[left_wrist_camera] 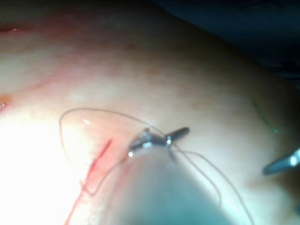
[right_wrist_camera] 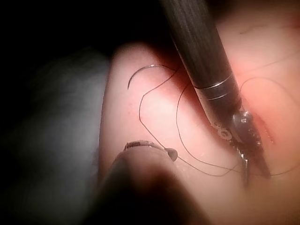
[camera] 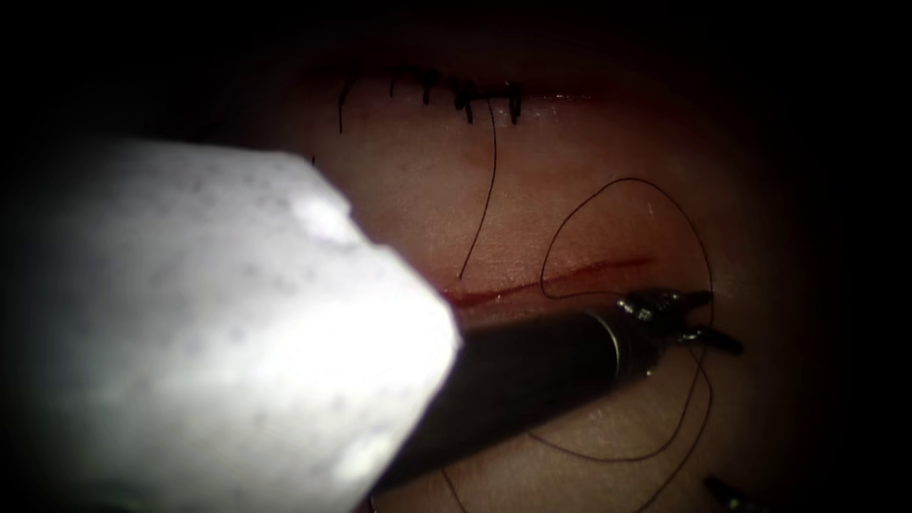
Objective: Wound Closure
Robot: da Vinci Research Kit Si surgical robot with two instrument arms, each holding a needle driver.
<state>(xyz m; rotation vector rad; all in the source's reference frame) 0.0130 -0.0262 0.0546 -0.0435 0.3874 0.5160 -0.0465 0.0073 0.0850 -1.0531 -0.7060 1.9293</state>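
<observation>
The left tool [camera: 714, 321] has its 2 slim metal jaws spread apart, holding nothing; the thin dark thread [camera: 570, 218] loops around and past them. Its ribbed dark shaft ends in a bright ring. The right tool [camera: 727, 494] pokes in low on the right; whether it grips anything cannot be told. The left tool's tip sits just below the right end of the cut [camera: 551, 280], a narrow red line in the pale, glistening tissue [camera: 427, 190]. Higher up, a row of dark stitches [camera: 465, 95] closes another line. The right wrist view adds the curved needle [right_wrist_camera: 143, 69], free of both tools on the tissue, thread trailing from it
</observation>
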